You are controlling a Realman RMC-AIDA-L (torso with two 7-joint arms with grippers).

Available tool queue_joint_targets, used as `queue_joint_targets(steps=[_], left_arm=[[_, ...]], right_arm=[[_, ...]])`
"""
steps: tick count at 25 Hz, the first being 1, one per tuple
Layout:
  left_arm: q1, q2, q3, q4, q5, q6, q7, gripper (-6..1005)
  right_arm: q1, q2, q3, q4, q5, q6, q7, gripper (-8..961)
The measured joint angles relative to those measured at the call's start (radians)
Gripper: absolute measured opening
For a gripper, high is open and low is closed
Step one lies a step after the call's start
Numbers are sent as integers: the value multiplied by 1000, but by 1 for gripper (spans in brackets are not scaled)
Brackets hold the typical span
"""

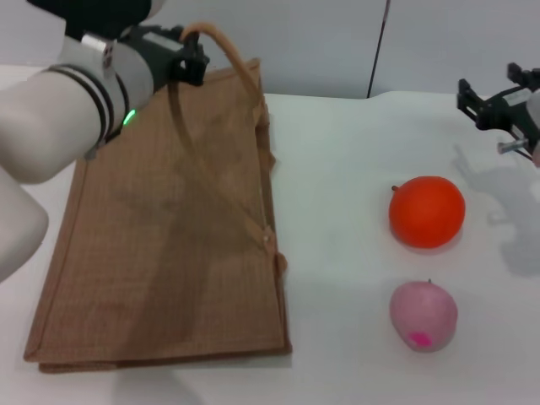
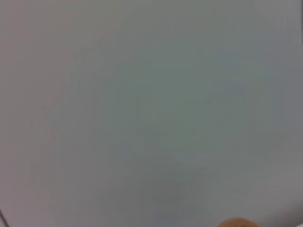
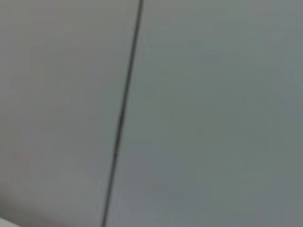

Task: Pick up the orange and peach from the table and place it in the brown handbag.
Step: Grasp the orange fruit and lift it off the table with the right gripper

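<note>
The brown handbag (image 1: 160, 245) rests on the left of the white table (image 1: 337, 169) with its far end raised. One tan handle (image 1: 240, 67) is lifted off it in an arc, and my left gripper (image 1: 187, 63) is shut on that handle above the bag's far edge. The orange (image 1: 426, 211) rests on the table at the right. The pink peach (image 1: 423, 315) sits just in front of it, nearer to me. My right gripper (image 1: 494, 101) hovers at the far right edge, beyond the orange and apart from it. Neither wrist view shows the fruit or the bag's body.
A pale wall (image 1: 337, 42) with a thin dark vertical line (image 3: 120, 113) stands behind the table. Bare white tabletop lies between the bag's right edge and the two fruits. The left wrist view holds only grey wall and a small tan sliver (image 2: 236, 222).
</note>
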Motion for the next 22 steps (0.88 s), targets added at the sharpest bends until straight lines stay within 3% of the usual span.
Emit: queue_joint_targets(steps=[3, 11, 22], left_arm=[[3, -3, -2, 67, 0, 35, 41, 123], [14, 0, 8, 168, 0, 55, 59, 123], [35, -9, 2, 240, 0, 131, 107, 124]], right_arm=[[-61, -3, -3, -154, -34, 93, -3, 771], [-134, -5, -5, -393, -112, 281, -7, 771], [-258, -6, -33, -760, -167, 568, -34, 772]])
